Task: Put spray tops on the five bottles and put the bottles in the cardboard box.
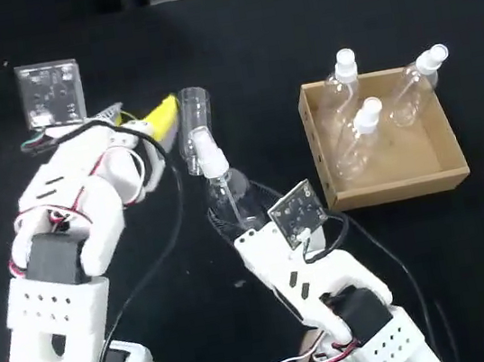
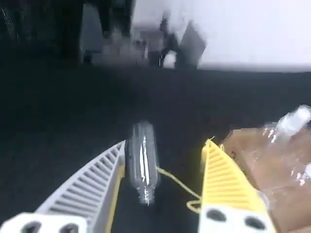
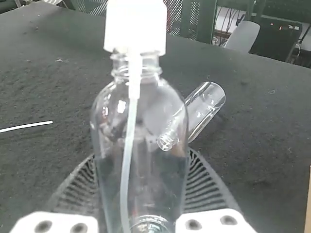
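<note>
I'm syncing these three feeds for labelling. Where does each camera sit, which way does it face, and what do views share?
High view: fixed above the table, looking down on the left arm, right arm and cardboard box.
Left wrist view: on the left wrist, facing out through the open left gripper at the lying uncapped bottle.
Right wrist view: on the right wrist, facing the capped bottle clamped in the right gripper.
Shared: all three show the uncapped bottle.

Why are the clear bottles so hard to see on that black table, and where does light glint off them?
High view: the uncapped bottle shows only as pale edges on the black table; the bottles in the cardboard box stand out against brown. Left wrist view: a white glare streak runs along the uncapped bottle. Right wrist view: small glints on the shoulder of the held bottle.
</note>
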Tool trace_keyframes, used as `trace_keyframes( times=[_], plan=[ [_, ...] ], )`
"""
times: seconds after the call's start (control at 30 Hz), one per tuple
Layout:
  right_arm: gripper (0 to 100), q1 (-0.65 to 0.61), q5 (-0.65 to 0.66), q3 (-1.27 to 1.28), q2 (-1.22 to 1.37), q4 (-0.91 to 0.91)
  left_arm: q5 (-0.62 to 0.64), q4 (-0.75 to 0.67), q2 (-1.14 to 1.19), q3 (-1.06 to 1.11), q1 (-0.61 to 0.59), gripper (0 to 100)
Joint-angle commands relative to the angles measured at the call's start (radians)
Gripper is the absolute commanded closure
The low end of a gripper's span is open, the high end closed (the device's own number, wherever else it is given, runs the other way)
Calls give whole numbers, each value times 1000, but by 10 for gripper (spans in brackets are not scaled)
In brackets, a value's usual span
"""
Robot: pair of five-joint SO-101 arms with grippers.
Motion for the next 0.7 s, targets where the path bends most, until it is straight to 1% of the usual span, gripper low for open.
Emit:
trace_keyframes(
  times=[0.0, 0.17, 0.33, 0.53, 0.67],
  plan=[
    [987, 14, -6, -42, -127, -31, -2, -31, -26, 10, 58, 766],
    [987, 14, -6, -42, -127, -31, -8, 37, -81, 22, 166, 766],
    [987, 14, -6, -42, -127, -31, -9, 86, -98, -10, 174, 766],
    [987, 14, -6, -42, -127, -31, -9, 175, -140, -166, 94, 766],
    [987, 15, -6, -41, -127, -31, -9, 215, -166, -223, -13, 764]
  ],
)
